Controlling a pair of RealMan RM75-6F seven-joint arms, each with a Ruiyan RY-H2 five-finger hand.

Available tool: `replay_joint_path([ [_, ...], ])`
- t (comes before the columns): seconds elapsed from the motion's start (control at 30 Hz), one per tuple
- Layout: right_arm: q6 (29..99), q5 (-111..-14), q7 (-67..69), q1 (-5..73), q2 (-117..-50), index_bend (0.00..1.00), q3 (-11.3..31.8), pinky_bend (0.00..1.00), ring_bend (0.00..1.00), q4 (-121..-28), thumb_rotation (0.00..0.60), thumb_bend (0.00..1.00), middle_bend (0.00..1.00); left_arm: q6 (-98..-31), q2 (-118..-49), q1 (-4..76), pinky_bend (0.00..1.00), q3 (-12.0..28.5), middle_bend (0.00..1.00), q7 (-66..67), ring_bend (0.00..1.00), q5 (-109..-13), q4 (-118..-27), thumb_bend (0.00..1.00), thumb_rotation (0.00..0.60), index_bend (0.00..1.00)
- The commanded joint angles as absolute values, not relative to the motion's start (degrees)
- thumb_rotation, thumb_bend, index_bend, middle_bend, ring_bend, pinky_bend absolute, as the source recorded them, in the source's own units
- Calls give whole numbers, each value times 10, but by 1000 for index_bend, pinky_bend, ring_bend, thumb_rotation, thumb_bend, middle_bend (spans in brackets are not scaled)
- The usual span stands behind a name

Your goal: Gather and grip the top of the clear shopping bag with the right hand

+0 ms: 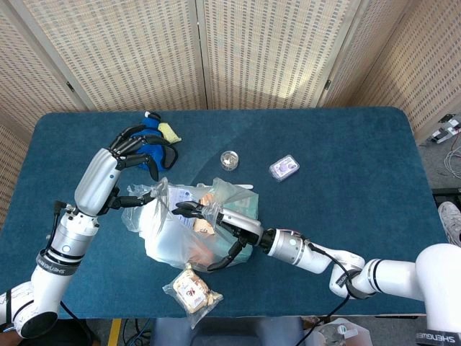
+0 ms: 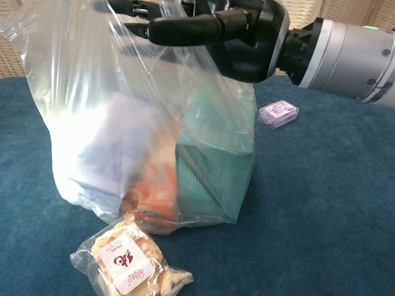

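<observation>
The clear shopping bag (image 1: 173, 234) (image 2: 123, 123) stands on the blue table with a teal box (image 2: 213, 172), an orange pack and a pale pack inside. My right hand (image 1: 216, 220) (image 2: 216, 28) reaches over the bag's top from the right. Its fingers are stretched out across the mouth, the thumb is low at the front, and loose plastic drapes over them. It grips nothing. My left hand (image 1: 133, 155) hovers at the bag's upper left with fingers curled and spread. Its thumb lies against the bag's left top edge; whether it pinches the plastic is unclear.
A wrapped snack packet (image 1: 192, 290) (image 2: 126, 262) lies just in front of the bag. A small purple case (image 1: 284, 168) (image 2: 279, 113) and a round tin (image 1: 229, 159) sit behind it to the right. A blue cloth item (image 1: 150, 144) lies under my left hand.
</observation>
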State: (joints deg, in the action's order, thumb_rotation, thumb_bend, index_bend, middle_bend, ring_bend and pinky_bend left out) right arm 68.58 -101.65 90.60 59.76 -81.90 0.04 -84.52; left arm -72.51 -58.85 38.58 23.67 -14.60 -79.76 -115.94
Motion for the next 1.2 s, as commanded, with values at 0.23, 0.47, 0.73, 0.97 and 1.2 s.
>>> replay_joint_path([
  [0.23, 692, -1016, 900, 598, -814, 0, 3, 44, 12, -854, 600, 0, 58, -681, -582, 420, 95, 244, 261, -93, 250, -774, -1189, 307, 600, 608],
  [0.47, 693, -1016, 902, 600, -813, 0, 2, 44, 12, -853, 600, 0, 58, -649, -591, 451, 95, 248, 261, -54, 250, -744, -1204, 306, 600, 588],
  [0.73, 694, -1018, 912, 602, -816, 0, 1, 44, 12, -846, 600, 0, 58, -615, -600, 486, 95, 249, 261, -9, 247, -704, -1215, 306, 600, 567],
  [0.97, 699, -1020, 913, 602, -816, 0, 0, 44, 12, -847, 600, 0, 59, -599, -612, 516, 95, 257, 261, 18, 244, -665, -1215, 306, 600, 553],
  [1.2, 705, -1019, 916, 602, -814, 0, 1, 44, 12, -851, 600, 0, 69, -589, -623, 539, 95, 258, 261, 42, 238, -633, -1216, 305, 600, 475],
])
